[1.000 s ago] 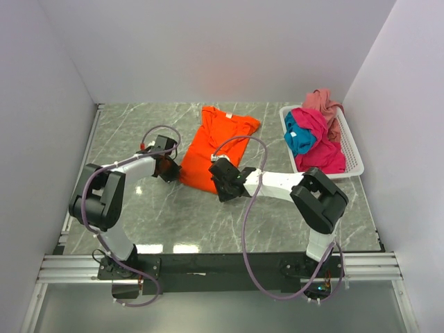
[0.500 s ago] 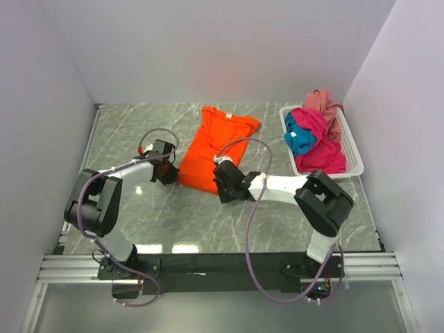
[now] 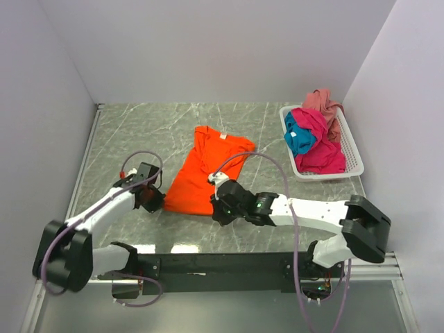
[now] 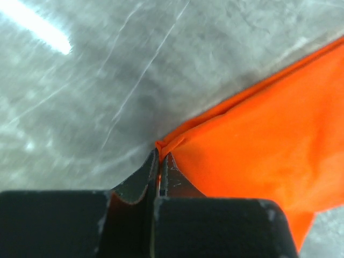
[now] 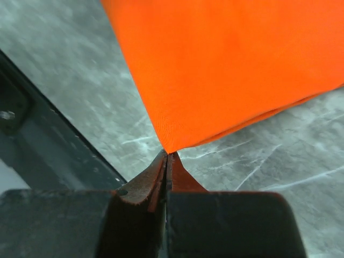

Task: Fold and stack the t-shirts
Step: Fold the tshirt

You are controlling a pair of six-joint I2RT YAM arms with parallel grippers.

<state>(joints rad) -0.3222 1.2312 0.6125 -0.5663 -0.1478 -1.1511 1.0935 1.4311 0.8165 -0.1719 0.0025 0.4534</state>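
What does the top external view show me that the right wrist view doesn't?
Only top external: the whole orange t-shirt spread on the table, the left claw at its other near corner, and the white basket holding the other shirts. Only right wrist: close-up proof that the right claw is shut on a shirt corner. Both: orange cloth over grey marbled tabletop.

Far left corner and left edge of the bench [image 3: 132, 132] open for passage. Orange t-shirt [image 3: 208, 170] covers the centre. Left arm [image 3: 104, 208] and right arm [image 3: 305, 211] lie low along the near edge. White basket [image 3: 355, 154], heaped with shirts [image 3: 316, 139], blocks the far right corner.
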